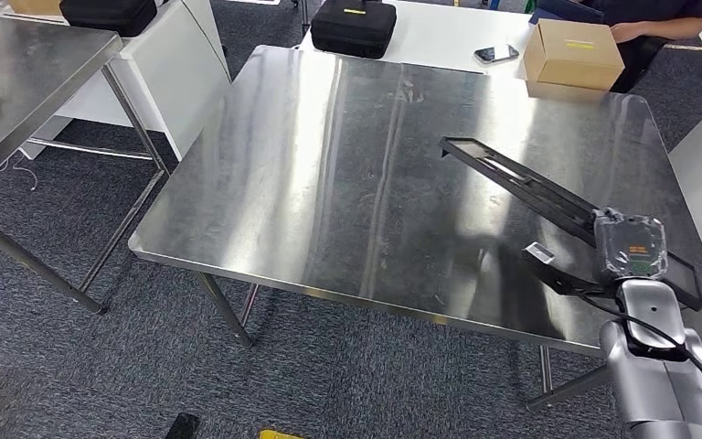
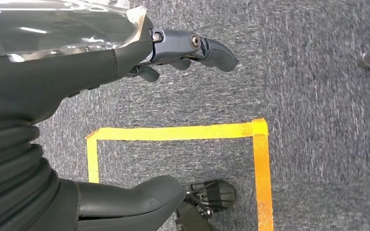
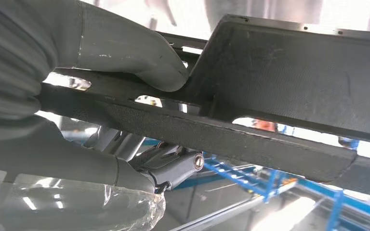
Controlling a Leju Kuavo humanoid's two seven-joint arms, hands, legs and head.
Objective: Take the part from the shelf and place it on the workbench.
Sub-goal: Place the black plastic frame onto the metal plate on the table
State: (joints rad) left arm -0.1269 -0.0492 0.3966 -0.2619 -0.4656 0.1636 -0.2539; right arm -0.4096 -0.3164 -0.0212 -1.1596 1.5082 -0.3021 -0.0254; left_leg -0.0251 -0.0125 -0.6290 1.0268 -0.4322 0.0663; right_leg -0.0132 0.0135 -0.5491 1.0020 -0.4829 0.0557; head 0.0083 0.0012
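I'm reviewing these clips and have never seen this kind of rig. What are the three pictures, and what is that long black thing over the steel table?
This is a humanoid robot with two arms. The wide picture is from its head, looking down at a steel workbench. The long black part is held by its right hand over the bench's right side. The right wrist view shows that same part up close, the thumb pressing on it. The left wrist view looks down at carpet and yellow floor tape; the left hand holds nothing. Behind the bench sit a cardboard box, a phone and a black case.

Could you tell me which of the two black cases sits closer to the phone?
The black case on the white table, just left of the phone; the other case sits far off at the left.
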